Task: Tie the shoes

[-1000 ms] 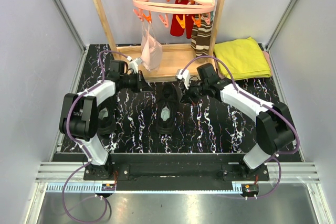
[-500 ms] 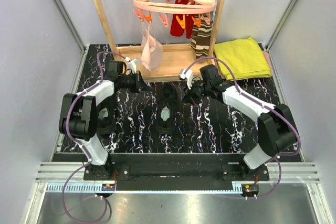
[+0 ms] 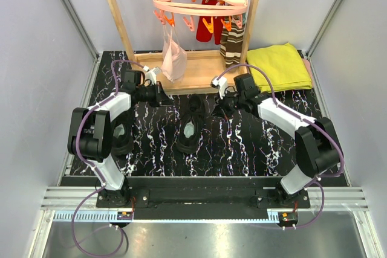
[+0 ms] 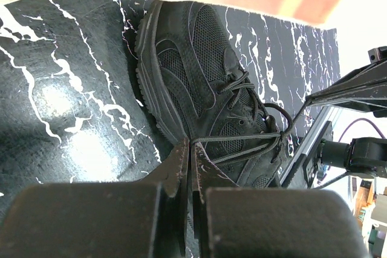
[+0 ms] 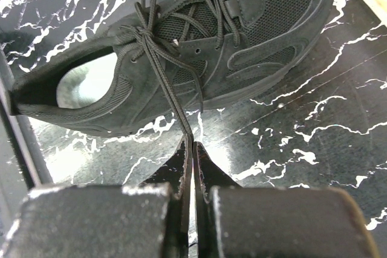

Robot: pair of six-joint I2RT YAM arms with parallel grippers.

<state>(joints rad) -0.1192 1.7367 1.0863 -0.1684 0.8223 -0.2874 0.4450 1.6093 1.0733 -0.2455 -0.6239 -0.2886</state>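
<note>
Marbled table [image 3: 254, 143] bears shoe [image 3: 189, 128] between left gripper [image 4: 190, 146] and right gripper [image 5: 189, 143], laces [image 5: 175, 98] pinched.

Bright overhead light — glare on glossy table [image 4: 60, 98], near foreground soft.

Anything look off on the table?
Nothing spilled or damaged. The middle shoe sits slightly askew, left claw and right claw shut on its taut laces. The other shoe lies half hidden under the left arm.
</note>
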